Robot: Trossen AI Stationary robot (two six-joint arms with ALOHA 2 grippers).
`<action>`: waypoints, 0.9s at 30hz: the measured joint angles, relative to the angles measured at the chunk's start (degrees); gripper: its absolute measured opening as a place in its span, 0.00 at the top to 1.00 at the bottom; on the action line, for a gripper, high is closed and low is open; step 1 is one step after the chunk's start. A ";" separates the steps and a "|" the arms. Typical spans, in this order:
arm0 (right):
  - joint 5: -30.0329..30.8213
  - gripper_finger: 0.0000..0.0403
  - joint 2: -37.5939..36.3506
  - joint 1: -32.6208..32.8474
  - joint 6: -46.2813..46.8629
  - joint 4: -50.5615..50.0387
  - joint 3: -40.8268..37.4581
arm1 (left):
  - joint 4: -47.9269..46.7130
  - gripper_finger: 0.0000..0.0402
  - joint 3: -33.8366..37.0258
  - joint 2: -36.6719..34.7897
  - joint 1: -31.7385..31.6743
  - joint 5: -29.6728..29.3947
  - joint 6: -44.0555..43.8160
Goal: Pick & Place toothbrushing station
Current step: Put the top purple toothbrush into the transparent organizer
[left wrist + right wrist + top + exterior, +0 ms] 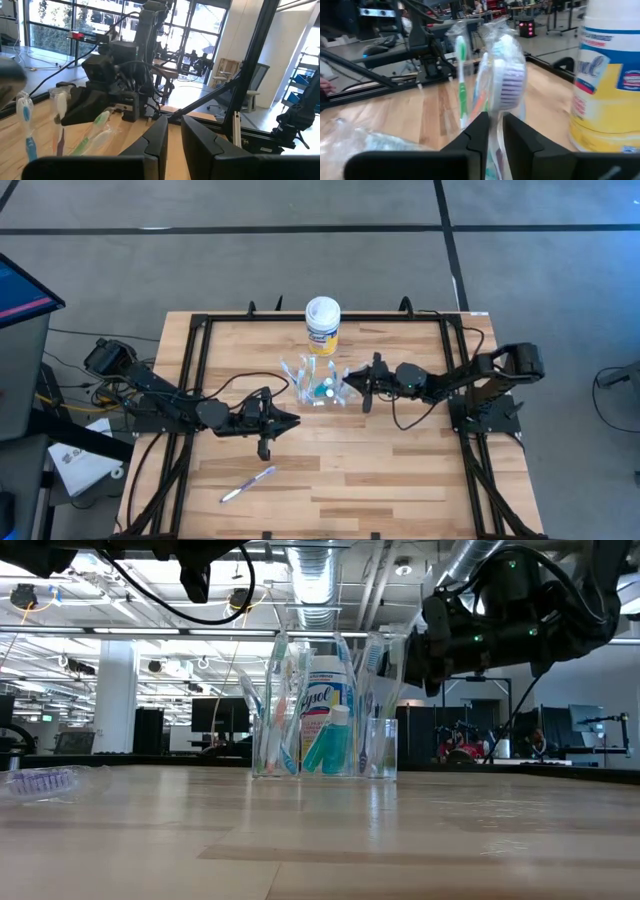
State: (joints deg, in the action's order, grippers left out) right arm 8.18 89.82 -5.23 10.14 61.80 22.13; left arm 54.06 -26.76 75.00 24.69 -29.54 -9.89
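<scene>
A single wrapped toothbrush [247, 483] is seen lying alone on the bare near boards, well apart from everything else. Mid-table, the clear cup [322, 390] of toothbrushes [275, 700] and teal tubes [327, 740] is flanked by the left gripper [292, 420], fingers nearly together on nothing, and the right gripper [349, 380], narrowly parted around a wrapped brush head [509, 80]. The yellow canister [322, 326] is set just behind, near the far edge.
</scene>
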 joint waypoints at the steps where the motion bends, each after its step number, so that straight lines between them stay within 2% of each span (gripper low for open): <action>1: -0.75 0.88 0.00 -0.03 0.01 0.02 0.00 | 0.00 0.88 0.00 0.00 0.00 0.00 0.00; 17: -1.28 0.85 -0.04 -0.31 0.43 0.37 0.00 | -0.04 0.88 0.00 -0.01 0.00 -0.01 0.22; 20: -1.54 0.80 -0.05 -0.28 0.40 0.37 0.00 | -0.04 0.88 0.00 0.00 0.00 0.00 0.24; 27: -1.72 0.63 -0.88 -0.57 -1.28 0.49 0.00 | -0.04 0.88 0.00 0.00 0.00 0.00 0.22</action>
State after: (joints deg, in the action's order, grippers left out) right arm 6.45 88.94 -5.80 8.86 62.29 22.13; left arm 54.02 -26.76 75.00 24.69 -29.54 -9.67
